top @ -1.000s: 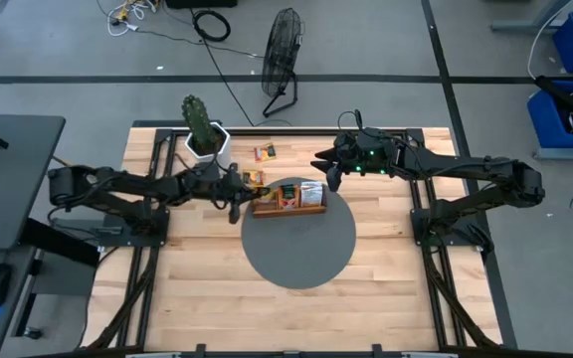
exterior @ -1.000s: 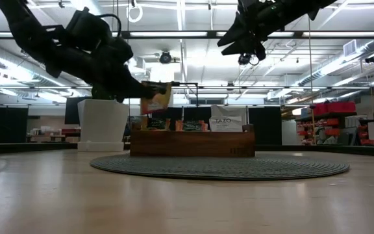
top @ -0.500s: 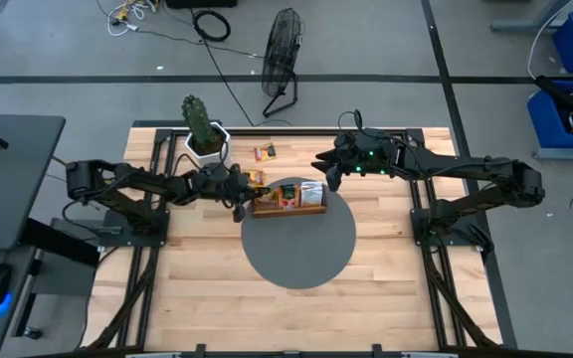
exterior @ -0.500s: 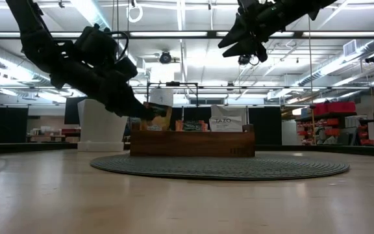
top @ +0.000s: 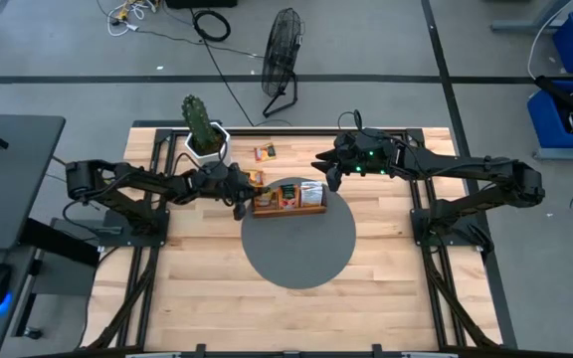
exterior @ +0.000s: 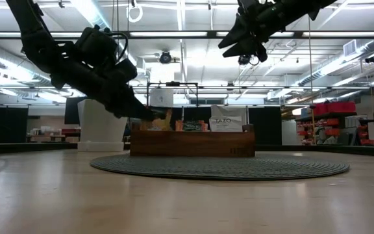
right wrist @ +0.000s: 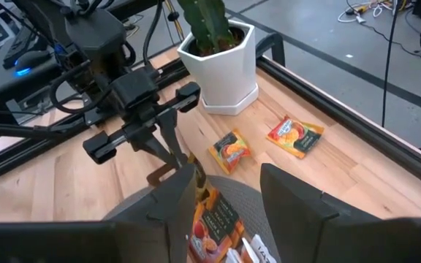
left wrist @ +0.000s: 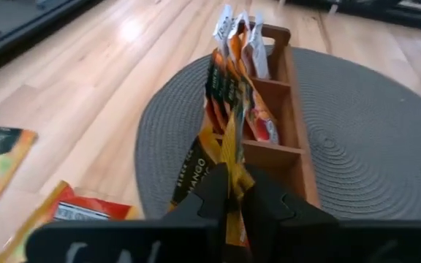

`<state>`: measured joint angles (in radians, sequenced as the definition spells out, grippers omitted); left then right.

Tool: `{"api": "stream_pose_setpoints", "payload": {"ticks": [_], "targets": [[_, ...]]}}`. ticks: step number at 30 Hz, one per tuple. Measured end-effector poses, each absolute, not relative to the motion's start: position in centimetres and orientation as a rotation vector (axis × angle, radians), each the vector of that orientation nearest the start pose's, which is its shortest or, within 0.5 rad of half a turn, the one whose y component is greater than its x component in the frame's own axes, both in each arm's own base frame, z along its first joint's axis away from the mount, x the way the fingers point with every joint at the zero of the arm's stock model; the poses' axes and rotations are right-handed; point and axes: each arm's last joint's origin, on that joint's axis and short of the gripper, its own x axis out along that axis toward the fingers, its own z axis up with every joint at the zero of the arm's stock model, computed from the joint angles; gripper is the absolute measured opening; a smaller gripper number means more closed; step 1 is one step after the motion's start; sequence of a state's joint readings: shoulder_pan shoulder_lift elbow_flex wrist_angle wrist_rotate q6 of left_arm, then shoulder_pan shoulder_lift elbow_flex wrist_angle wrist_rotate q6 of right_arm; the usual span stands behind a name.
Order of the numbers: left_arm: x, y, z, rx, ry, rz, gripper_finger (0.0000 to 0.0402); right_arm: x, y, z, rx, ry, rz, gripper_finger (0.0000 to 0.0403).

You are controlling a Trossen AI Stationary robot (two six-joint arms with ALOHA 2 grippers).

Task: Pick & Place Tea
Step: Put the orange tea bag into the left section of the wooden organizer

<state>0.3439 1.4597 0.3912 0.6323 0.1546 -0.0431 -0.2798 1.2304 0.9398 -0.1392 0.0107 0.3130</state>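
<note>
The tea sachets are small orange and yellow squares. Several stand in the brown wooden slotted tray (top: 288,197) (left wrist: 283,139), which sits on a round grey mat (top: 298,244). Two lie loose on the table's far part (top: 265,152) (top: 255,177). My left gripper (top: 239,202) (left wrist: 232,193) is at the tray's left end, shut on one orange-yellow sachet (left wrist: 229,157) (exterior: 161,119). My right gripper (top: 328,177) (right wrist: 229,212) hangs open, high above the tray's right end (exterior: 245,42). My left gripper pinches the orange-yellow sachet between its two fingers by the edge nearest them (left wrist: 231,179). The fingers (exterior: 138,109) slant down from the table's left. The sachet stands on edge, and its lower part (exterior: 162,123) dips behind the wall at the tray's left end.
A white pot with a cactus (top: 207,139) (right wrist: 221,62) stands at the far left, close behind my left arm. A floor fan (top: 283,55) stands beyond the table. Bare wood lies on the near side of the mat.
My left gripper has moved down and a little toward the tray, still shut on the sachet. The sachet has come down from above the tray's left end to where its lower part sits behind the tray's wall.
</note>
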Motion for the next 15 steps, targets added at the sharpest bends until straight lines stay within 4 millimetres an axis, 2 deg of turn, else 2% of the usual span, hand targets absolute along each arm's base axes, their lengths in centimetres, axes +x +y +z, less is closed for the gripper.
{"api": "stream_pose_setpoints", "payload": {"ticks": [11, 15], "targets": [[23.7, 8.0, 14.2, -0.253, 0.384, 0.209, 0.0107, 26.0, -7.5, 29.7, 0.367, 0.41, -0.355, 0.016], [23.8, 8.0, 15.3, -0.285, 0.286, 0.211, 0.0121, 26.0, -7.6, 29.7, 0.388, 0.404, -0.362, 0.016]]}}
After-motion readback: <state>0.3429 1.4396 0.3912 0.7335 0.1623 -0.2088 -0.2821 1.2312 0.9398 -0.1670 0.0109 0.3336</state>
